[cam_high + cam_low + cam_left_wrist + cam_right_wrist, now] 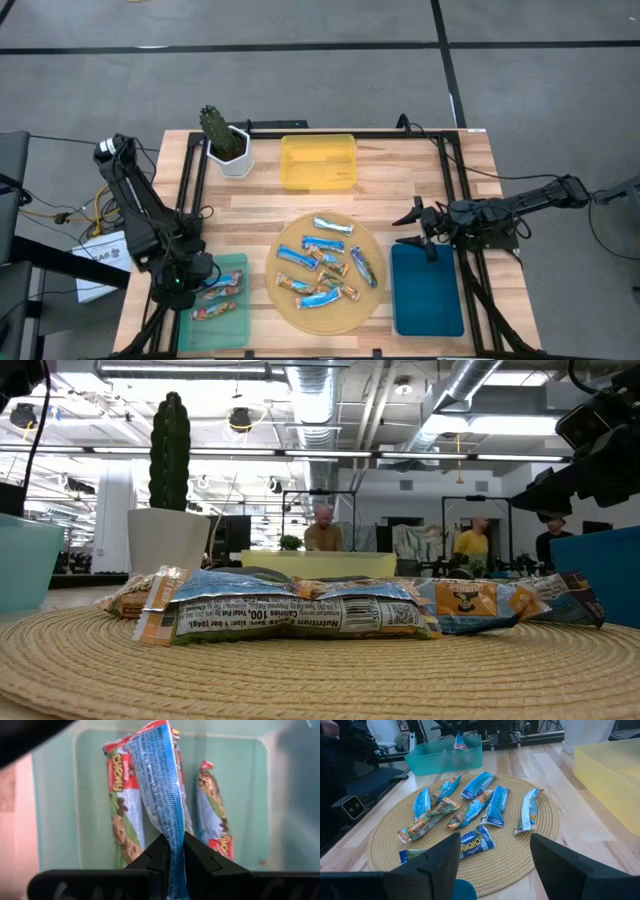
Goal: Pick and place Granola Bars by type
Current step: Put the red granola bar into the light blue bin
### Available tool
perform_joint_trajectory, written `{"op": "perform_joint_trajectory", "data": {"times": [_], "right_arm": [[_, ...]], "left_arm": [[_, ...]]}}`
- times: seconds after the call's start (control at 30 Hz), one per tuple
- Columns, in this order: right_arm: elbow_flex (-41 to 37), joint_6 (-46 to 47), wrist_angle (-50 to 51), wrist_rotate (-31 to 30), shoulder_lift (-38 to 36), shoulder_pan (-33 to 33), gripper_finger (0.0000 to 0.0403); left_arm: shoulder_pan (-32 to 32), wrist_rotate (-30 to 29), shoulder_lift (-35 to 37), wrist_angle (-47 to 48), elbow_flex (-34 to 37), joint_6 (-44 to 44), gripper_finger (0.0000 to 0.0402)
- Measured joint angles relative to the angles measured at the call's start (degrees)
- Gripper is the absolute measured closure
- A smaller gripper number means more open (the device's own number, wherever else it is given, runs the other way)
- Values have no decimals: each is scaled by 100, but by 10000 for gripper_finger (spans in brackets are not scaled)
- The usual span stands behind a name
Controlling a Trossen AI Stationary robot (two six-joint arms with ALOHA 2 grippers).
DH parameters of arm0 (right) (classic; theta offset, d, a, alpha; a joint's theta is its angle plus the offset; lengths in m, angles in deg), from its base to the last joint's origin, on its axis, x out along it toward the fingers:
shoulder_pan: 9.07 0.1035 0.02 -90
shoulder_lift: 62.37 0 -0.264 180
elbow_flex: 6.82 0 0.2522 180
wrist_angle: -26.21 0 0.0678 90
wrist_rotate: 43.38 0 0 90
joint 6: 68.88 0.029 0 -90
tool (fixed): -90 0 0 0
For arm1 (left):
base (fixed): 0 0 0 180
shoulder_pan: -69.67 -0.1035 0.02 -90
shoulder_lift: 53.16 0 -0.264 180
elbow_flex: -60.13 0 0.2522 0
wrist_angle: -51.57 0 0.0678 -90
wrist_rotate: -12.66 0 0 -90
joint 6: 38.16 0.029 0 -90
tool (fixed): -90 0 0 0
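Over the teal tray [236,262] at the surface's front left corner, my left claw [172,854] pinches one end of a blue-and-white bar [157,780], which dangles above two granola bars [122,812] already lying in that tray. My right claw [495,857] hangs with its fingers spread wide and nothing in them, just beside the blue tray [428,292] and facing the round woven mat [330,272], where about nine more bars [470,807] lie scattered, several touching or overlapping; the yellow tray [318,162] behind it looks bare. The risks as I judge them: my grip sits on the thin crimped end of a slick wrapper, so the bar could slide out early or swing as I let go and come down across the tray's wall. The two bars below show red ends and green panels, while mine reads mostly blue, so a wrong match of type is possible. On the mat, a grasp into that overlap could lift two bars or drag a neighbour off.
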Motion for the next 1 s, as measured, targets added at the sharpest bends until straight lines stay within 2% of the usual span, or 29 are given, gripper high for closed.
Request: {"op": "perform_joint_trajectory", "data": {"times": [0.17,0.4,0.6,0.87,1.0], "right_arm": [[0,-1,0,0,-1,1,168],[-2,1,0,0,-1,-1,168],[-2,-1,0,0,1,0,168],[-2,0,0,0,-1,1,168],[-1,0,0,0,1,1,168]], "left_arm": [[0,-188,-196,-41,107,95,368],[0,-147,-561,-798,457,-37,368],[0,-227,-715,-825,458,-33,368],[0,-24,-718,-822,458,-24,368],[0,13,-718,-824,458,-7,354]]}}
